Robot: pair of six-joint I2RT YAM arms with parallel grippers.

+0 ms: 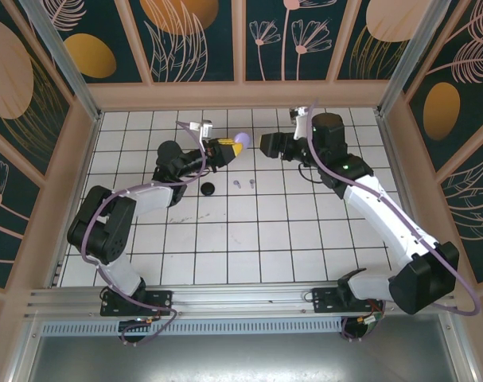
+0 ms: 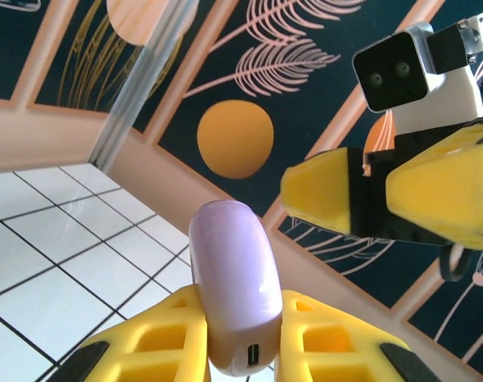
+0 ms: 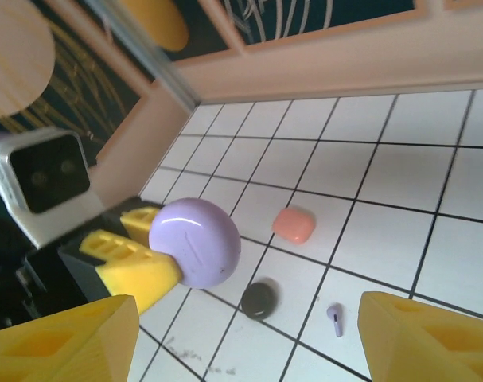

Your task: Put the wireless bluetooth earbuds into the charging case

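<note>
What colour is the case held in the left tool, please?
The charging case is lavender, best seen from the left wrist.

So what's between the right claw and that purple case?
Nothing; top view shows a bare gap between the right gripper and the lavender case.

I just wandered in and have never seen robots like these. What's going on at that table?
The left gripper is shut on a lavender charging case and holds it up off the tiled table. The right gripper faces it with its jaws open, close but not touching. The case looks closed. Below lie two lavender earbuds, a black case and a salmon case. The earbuds are not yet inside.
</note>
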